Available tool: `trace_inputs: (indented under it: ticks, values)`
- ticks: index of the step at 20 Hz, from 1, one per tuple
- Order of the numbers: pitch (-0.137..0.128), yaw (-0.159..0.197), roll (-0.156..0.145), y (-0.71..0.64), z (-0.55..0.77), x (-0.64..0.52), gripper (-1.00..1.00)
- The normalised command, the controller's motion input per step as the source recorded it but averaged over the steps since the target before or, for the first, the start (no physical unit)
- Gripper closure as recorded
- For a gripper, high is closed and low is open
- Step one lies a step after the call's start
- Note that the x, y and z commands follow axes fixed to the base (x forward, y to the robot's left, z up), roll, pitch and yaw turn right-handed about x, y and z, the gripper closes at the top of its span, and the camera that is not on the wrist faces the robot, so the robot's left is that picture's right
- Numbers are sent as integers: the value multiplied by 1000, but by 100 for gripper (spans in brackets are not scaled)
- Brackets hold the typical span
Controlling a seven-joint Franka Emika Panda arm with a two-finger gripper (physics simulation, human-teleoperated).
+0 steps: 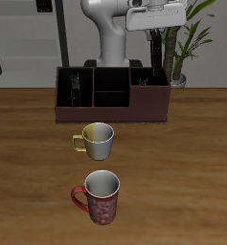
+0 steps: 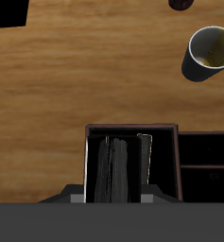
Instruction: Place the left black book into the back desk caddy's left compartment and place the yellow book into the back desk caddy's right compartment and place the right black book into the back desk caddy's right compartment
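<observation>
Currently parked above back desk caddy [image 1: 112, 96]; gripper [image 1: 155, 19] state undeterminable. Risk: snagging shelved books [image 2: 118, 170] on descent.

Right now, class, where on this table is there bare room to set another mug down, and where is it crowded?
Broad bare table flanks both mugs, out to its side edges. A narrower strip runs between the caddy and the yellow mug. Crowded: the short gap between yellow mug and red mug, and the caddy's end compartment, packed with books.
</observation>
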Motion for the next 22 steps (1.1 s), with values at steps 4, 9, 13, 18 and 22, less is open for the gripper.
trace_inputs:
  ticks: [4, 9, 13, 18, 22]
  values:
    - [8, 21, 6, 2, -118, 24, 100]
    - [7, 1, -8, -33, -96, 25, 100]
    - [32, -1, 8, -2, -192, 36, 100]
    - [11, 8, 1, 30, -122, -21, 100]
    - [15, -5, -2, 17, -154, 17, 100]
